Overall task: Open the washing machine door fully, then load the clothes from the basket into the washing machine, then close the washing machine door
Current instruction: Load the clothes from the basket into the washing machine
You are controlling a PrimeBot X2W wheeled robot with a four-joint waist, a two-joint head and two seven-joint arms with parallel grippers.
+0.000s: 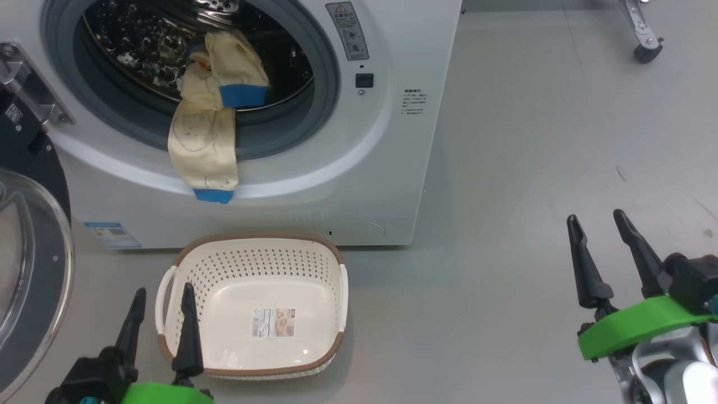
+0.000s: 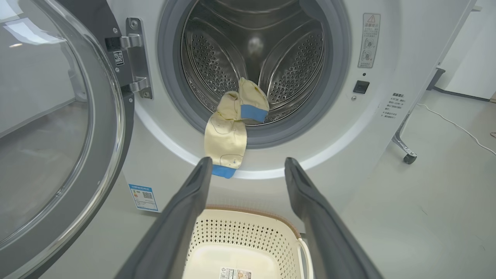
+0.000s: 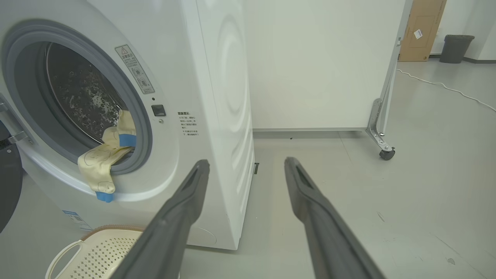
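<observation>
The white washing machine (image 1: 359,185) (image 2: 368,128) (image 3: 217,97) stands with its door (image 1: 28,264) (image 2: 58,128) swung wide open to the left. Cream-yellow clothes (image 1: 210,118) (image 2: 228,131) (image 3: 102,162) with blue trim hang over the grey gasket, half in the steel drum and half down the front. The cream basket (image 1: 252,306) (image 2: 248,240) (image 3: 97,252) sits on the floor below the opening, holding nothing but its label. My left gripper (image 1: 162,300) (image 2: 248,166) is open, raised above the basket's level and facing the machine. Open too, my right gripper (image 1: 597,216) (image 3: 246,164) hovers over bare floor to the machine's right.
Grey floor (image 1: 533,168) stretches to the right of the machine. A white panel on a castor foot (image 3: 381,147) (image 1: 645,39) (image 2: 405,151) stands behind and right. A white cable (image 3: 445,87), a cardboard box (image 3: 422,29) and a dark bin (image 3: 457,48) are further back.
</observation>
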